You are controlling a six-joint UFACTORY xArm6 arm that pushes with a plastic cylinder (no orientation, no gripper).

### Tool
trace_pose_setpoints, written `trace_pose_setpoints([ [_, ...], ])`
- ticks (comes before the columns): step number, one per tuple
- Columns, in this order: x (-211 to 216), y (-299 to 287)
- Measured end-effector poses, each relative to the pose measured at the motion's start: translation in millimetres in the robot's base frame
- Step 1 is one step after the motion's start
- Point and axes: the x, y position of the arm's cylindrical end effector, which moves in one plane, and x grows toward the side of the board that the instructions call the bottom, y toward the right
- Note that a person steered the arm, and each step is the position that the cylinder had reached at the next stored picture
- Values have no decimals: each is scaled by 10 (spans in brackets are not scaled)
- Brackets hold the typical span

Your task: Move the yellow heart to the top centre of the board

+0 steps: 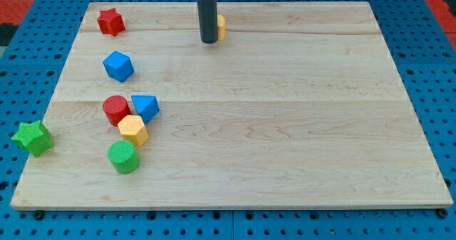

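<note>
The yellow heart [221, 27] lies near the top centre of the wooden board [285, 126], mostly hidden behind my rod; only its right edge shows. My tip [209, 40] rests on the board just left of and touching or nearly touching the heart.
A red star [110, 21] sits at the top left. A blue cube [118, 65] lies below it. A red cylinder [115, 110], a blue triangle [146, 107], a yellow hexagon [133, 129] and a green cylinder [124, 157] cluster at the lower left. A green star [32, 138] lies on the board's left edge.
</note>
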Motion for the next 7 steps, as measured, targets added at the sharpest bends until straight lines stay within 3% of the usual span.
trace_pose_setpoints([
  [2,-101,14],
  [4,-109,446],
  [7,-159,299],
])
